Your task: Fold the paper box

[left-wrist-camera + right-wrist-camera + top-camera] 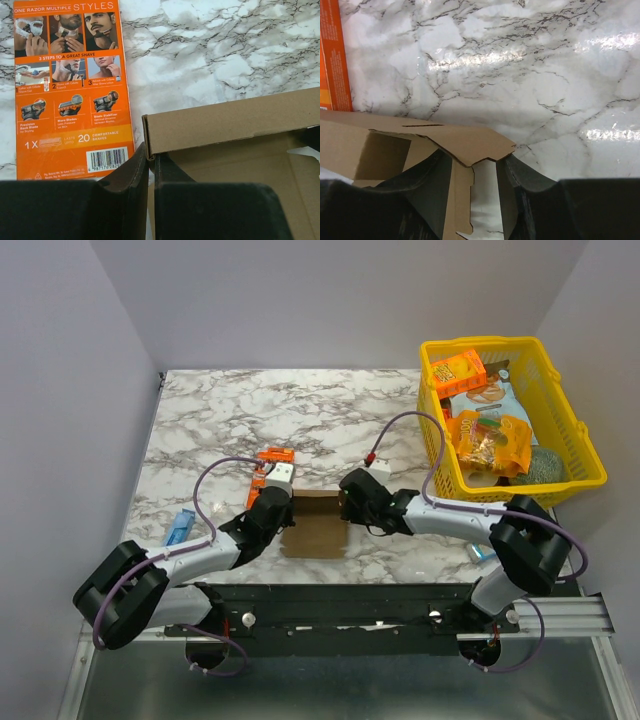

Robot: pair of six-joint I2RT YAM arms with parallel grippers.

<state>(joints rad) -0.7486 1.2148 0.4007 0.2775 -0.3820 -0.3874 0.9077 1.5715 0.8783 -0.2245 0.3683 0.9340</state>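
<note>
Now | paper box (315,525): plain brown cardboard, half-erected, side walls raised, top open | lies on the marble surface (330,410) by its near edge | left hand (151,167) pinched nearly closed on box's left wall | right hand (474,172) half spread, straddling right-end flap, not clamping | yellow basket (590,465), far right: orange snack box (458,372), snack bags (490,440)

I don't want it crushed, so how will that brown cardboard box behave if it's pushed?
Probably light: the paper box looks empty and thin-walled. Its loose flap would likely bend rather than resist. On the glossy marble table it may slide when pushed.
</note>
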